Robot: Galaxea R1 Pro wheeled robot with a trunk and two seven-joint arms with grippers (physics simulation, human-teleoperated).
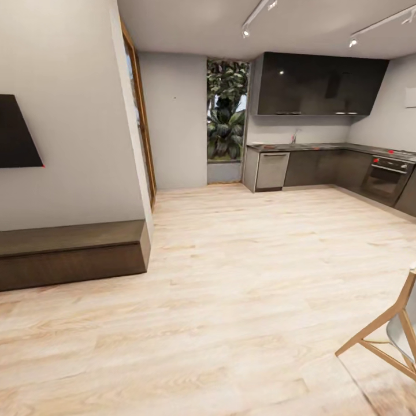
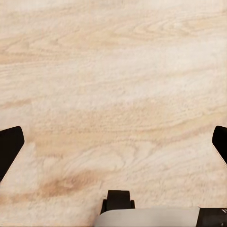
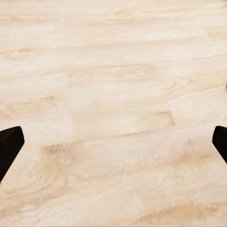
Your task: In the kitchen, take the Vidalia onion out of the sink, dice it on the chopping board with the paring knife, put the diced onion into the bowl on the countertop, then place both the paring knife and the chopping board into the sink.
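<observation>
From the head view, a pale wood-plank floor (image 1: 231,289) runs to a far kitchen where the countertop (image 1: 323,147) spans dark cabinet fronts; a chrome tap (image 1: 294,136) rises from it, marking the sink, whose basin is too far off to make out. An oven (image 1: 385,178) sits at right, a wooden chair (image 1: 393,335) near the lower right.

Left wrist view: the left gripper (image 2: 113,142) hangs over floor planks, its black fingertips (image 2: 9,144) spread wide, holding nothing.

Right wrist view: the right gripper (image 3: 113,142) is likewise splayed wide and empty above the floor
</observation>
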